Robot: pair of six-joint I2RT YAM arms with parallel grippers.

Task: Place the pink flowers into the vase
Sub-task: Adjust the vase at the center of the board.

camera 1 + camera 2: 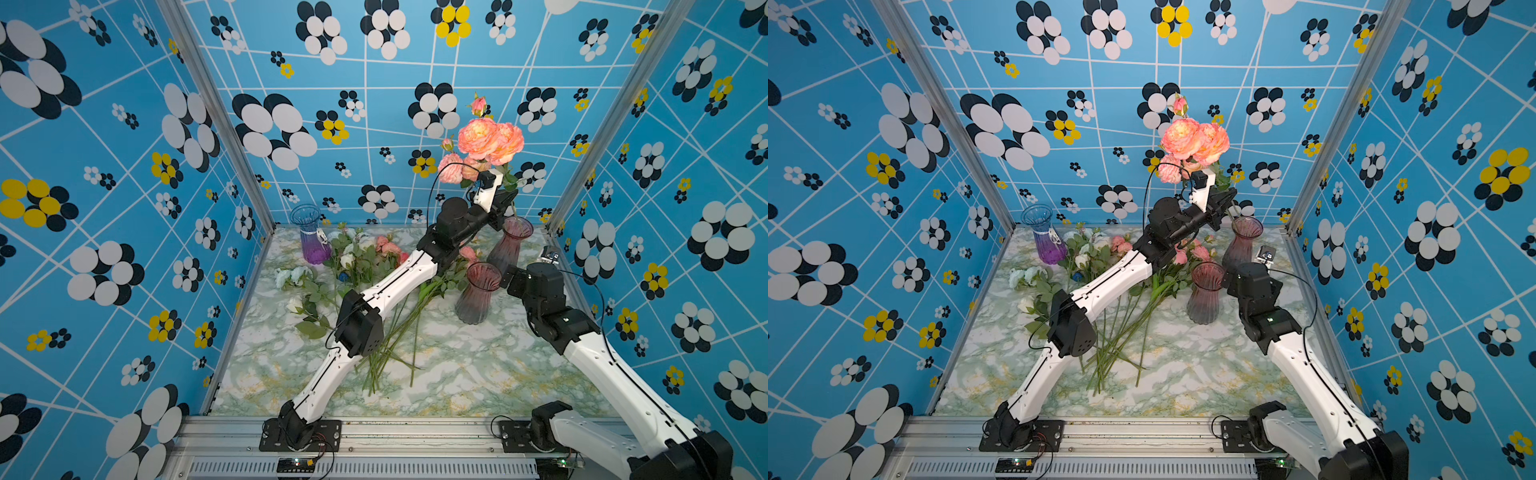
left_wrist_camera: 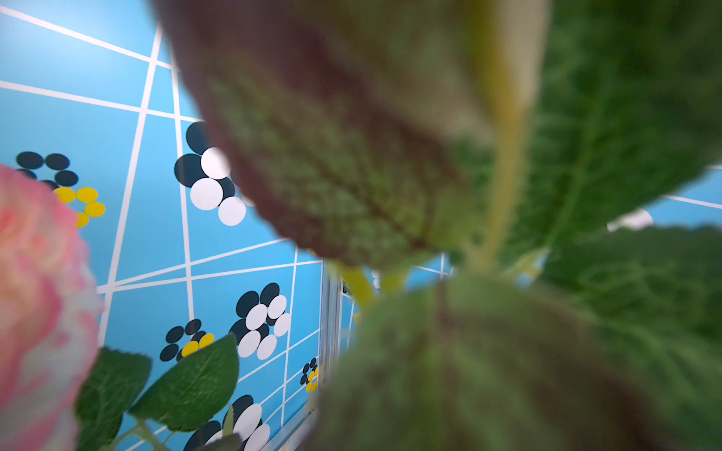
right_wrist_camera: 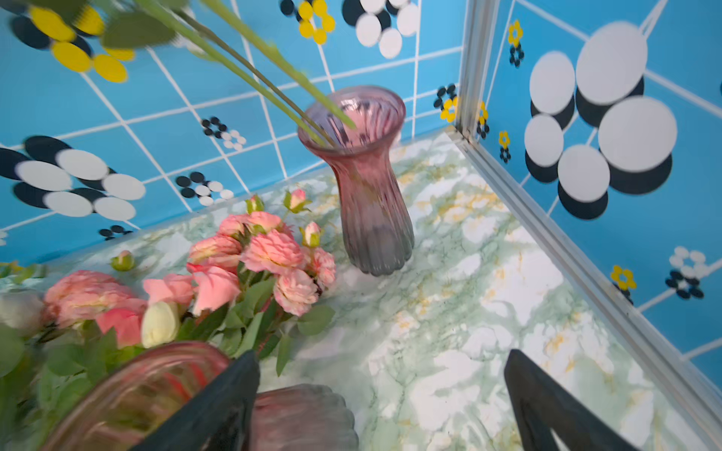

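Editor: Where are the pink flowers (image 1: 490, 139)?

Photographer: Aloft over the back right of the table (image 1: 457, 365). The left gripper (image 1: 506, 201) is pinched tight on their stems below the blooms, and the stem ends dip into the mouth of the far vase (image 3: 367, 175).

Editor: And the right gripper (image 3: 381, 357)?

Photographer: Jaws spread wide, holding nothing, just beside the nearer vase (image 1: 478, 293). Other pink blooms (image 3: 269, 250) lie on the tabletop near both vases.
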